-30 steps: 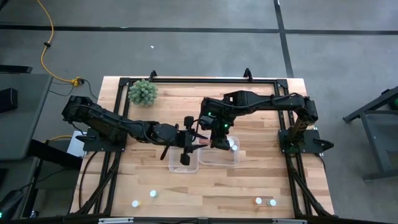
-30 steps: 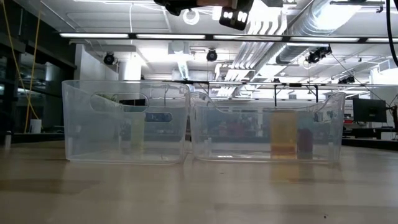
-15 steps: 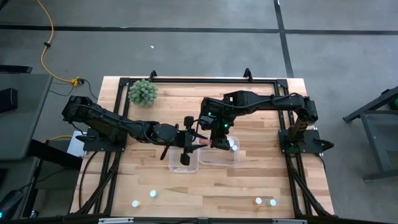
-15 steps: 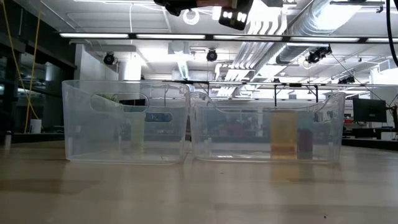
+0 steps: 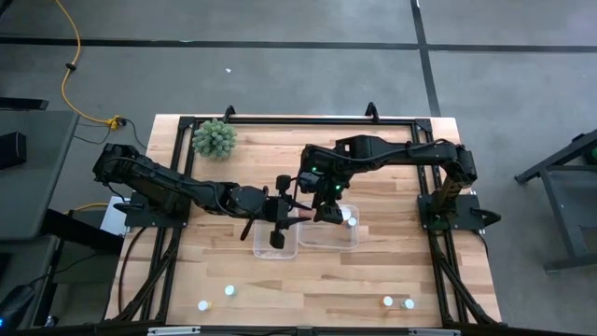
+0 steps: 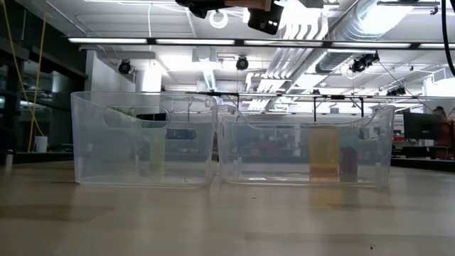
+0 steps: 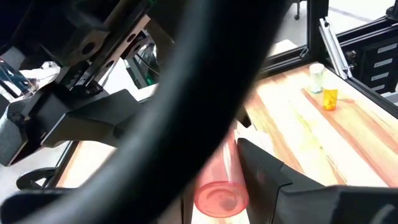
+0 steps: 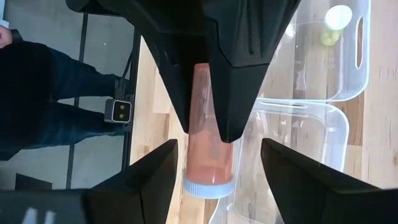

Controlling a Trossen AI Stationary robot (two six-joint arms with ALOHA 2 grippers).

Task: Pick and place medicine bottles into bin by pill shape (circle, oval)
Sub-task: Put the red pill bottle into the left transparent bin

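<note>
I see the wooden table from above with two clear bins side by side at its middle: the left bin and the right bin. Both arms reach in over them and meet just above where the bins adjoin.

The left gripper hangs over the inner edge of the left bin, and its fingers are pinched on a pink-orange bottle. In the right wrist view the two dark fingers of that gripper press the bottle's sides from either side, with the white cap end poking out beyond their tips. The left wrist view shows the same bottle end-on between that arm's own fingers.

The right gripper sits just beside it, over the right bin. Its fingers stand spread apart on either side of the bottle without touching it, as far as I can judge from its wrist view.

Two white-capped bottles stand inside the right bin, and one lies in the left bin. Four more stand loose near the table's front edge: two at the left and two at the right.
</note>
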